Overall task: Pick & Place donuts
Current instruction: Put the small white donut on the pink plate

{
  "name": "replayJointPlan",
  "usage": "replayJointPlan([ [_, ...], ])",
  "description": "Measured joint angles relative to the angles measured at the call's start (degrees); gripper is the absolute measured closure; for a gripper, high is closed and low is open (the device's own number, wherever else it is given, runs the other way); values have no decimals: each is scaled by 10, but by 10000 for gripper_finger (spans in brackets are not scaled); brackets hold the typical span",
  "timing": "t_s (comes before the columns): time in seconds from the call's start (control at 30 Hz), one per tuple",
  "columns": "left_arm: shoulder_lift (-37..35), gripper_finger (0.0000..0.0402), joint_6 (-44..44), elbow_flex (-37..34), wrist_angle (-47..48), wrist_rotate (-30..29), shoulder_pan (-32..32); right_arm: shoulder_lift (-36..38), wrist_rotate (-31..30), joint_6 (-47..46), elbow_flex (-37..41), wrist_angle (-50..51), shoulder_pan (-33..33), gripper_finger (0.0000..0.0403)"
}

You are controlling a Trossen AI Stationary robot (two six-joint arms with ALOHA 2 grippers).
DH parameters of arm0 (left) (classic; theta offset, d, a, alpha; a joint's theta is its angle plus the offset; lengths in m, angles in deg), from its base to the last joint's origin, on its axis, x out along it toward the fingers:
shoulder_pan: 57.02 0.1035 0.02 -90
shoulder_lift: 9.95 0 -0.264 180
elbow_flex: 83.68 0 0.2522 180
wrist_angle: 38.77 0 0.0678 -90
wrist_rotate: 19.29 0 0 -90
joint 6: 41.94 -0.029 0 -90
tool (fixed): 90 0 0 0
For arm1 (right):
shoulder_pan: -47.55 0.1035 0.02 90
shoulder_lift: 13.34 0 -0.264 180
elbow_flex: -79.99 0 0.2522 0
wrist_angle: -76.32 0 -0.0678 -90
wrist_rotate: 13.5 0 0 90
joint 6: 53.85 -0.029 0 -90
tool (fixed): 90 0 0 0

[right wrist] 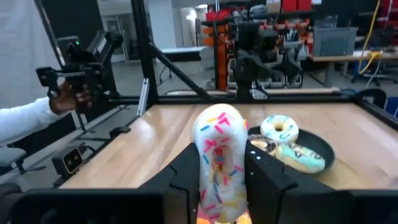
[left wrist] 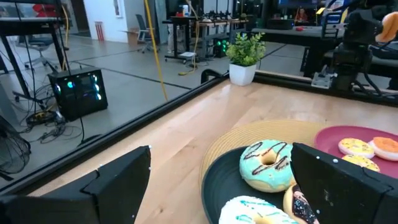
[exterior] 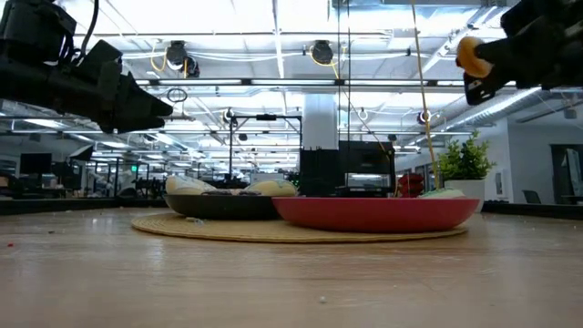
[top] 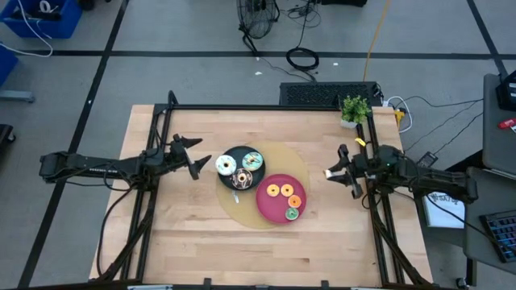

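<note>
We hold a sprinkled donut point(right wrist: 219, 165) clamped in the right end effector point(top: 332, 173) above the worktop point(top: 193, 234), next needing carriage to the red plate point(top: 274, 208), while the left end effector point(top: 196, 157) waits open by the black plate point(top: 230, 153).

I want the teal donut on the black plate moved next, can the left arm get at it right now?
Probably yes. The left tool hangs open beside the black plate, and the teal donut lies uncovered with nothing between. The right tool is shut on a sprinkled donut.

Pale wooden table point(top: 201, 234), matt finish
</note>
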State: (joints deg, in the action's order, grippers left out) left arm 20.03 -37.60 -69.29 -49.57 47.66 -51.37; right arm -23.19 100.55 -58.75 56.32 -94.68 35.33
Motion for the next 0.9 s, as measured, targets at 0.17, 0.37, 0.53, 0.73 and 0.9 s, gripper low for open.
replayJointPlan([
  [0.17, 0, 21, 0, 0, 0, 0, 0, 76, -1, -1, 0, 51, 0, 330],
  [0.37, 0, 21, 0, 0, 0, 0, 0, 94, 0, -4, 0, 67, 0, 336],
  [0.53, 0, 21, 0, 0, 0, 0, 0, 94, 3, -5, 0, 66, 0, 335],
  [0.73, 0, 21, 0, 0, -1, 0, 0, 94, 36, -11, 1, 62, 0, 336],
  [0.9, 0, 20, 0, 0, -1, 0, 0, 94, 117, -32, 24, 2, 0, 337],
])
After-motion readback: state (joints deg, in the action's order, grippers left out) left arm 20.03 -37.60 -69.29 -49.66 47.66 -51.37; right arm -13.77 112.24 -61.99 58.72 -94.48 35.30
